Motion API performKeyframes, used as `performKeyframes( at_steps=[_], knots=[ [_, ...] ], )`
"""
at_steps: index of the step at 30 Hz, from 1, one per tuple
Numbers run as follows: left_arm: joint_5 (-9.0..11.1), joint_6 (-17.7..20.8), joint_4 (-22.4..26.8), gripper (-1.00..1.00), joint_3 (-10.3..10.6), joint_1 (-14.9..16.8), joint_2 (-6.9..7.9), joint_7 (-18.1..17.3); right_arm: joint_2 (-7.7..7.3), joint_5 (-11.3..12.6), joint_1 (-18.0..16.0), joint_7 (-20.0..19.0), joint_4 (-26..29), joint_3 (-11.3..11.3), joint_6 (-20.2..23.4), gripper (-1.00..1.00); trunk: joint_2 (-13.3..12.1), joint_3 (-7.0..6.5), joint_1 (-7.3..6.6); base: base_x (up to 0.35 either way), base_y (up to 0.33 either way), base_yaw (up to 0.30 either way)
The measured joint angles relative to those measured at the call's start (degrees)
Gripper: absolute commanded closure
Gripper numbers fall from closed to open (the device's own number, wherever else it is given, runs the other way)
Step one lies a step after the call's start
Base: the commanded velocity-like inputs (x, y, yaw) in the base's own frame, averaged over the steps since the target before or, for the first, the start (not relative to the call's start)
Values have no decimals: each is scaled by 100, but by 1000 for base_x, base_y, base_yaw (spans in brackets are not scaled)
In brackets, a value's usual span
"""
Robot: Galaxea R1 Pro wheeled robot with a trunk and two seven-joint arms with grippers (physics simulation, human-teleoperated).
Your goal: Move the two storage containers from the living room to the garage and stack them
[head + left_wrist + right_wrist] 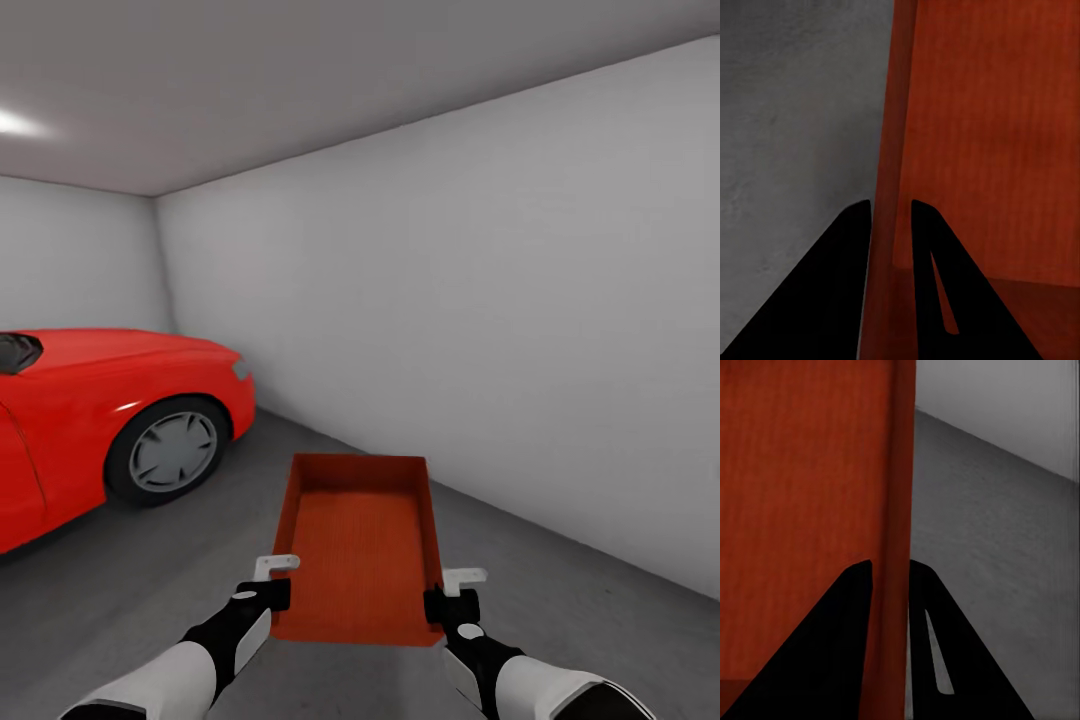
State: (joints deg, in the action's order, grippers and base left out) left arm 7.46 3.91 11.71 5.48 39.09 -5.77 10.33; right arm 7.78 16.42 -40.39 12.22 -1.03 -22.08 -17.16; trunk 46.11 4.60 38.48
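The orange-red storage container [360, 545] is carried in front of the robot, above the dark concrete floor [560, 600], with its open side up and its long axis pointing away from the body. It is held level, I think so that it can go down flat. The left gripper [262, 592] pinches the left long wall near the close corner, and the wrist view shows one finger [832, 285] outside and one inside the wall. The right gripper [452, 603] clamps the opposite wall in the same way, so the load is balanced between both arms. The red car [110, 420] stands to the left, and the pale grey wall [480, 330] runs along the right.
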Motion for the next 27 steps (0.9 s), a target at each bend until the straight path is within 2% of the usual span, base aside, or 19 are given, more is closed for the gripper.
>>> performKeyframes(
  at_steps=[20, 27],
  knots=[
    [-1, 0, 2, 100, -3, -1, -2, 1, -3, -14, 0, -3, 3, 11, 2, 100, -1, 0, 0, 321, 2, -280],
    [-7, 1, 0, 100, -9, 0, -5, 3, -5, -10, 1, -7, 2, 10, 2, 100, -1, 0, 0, 321, 105, -280]
  ],
)
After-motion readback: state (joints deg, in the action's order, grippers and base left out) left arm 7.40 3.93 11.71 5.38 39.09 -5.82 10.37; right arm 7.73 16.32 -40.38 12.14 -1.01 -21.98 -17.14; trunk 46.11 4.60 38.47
